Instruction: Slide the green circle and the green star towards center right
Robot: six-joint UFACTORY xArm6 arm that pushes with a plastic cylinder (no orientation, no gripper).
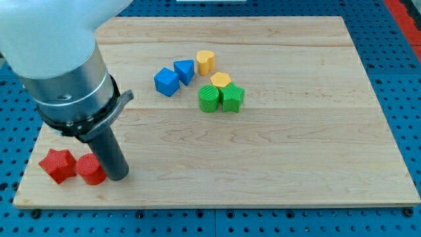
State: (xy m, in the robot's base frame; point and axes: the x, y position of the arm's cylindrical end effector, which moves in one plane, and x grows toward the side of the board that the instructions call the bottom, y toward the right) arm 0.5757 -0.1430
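The green circle (209,99) and the green star (232,97) sit side by side, touching, a little above the board's middle. A yellow hexagon block (220,80) rests against their top edges. My tip (117,175) stands at the view's lower left, far from both green blocks. It is right beside a red cylinder (90,170), on that block's right side.
A red star (57,164) lies left of the red cylinder near the board's lower left corner. A blue cube (167,81) and a blue triangle (185,70) lie left of the green pair. A yellow heart-like block (206,62) lies above them. The wooden board (296,151) has blue pegboard around it.
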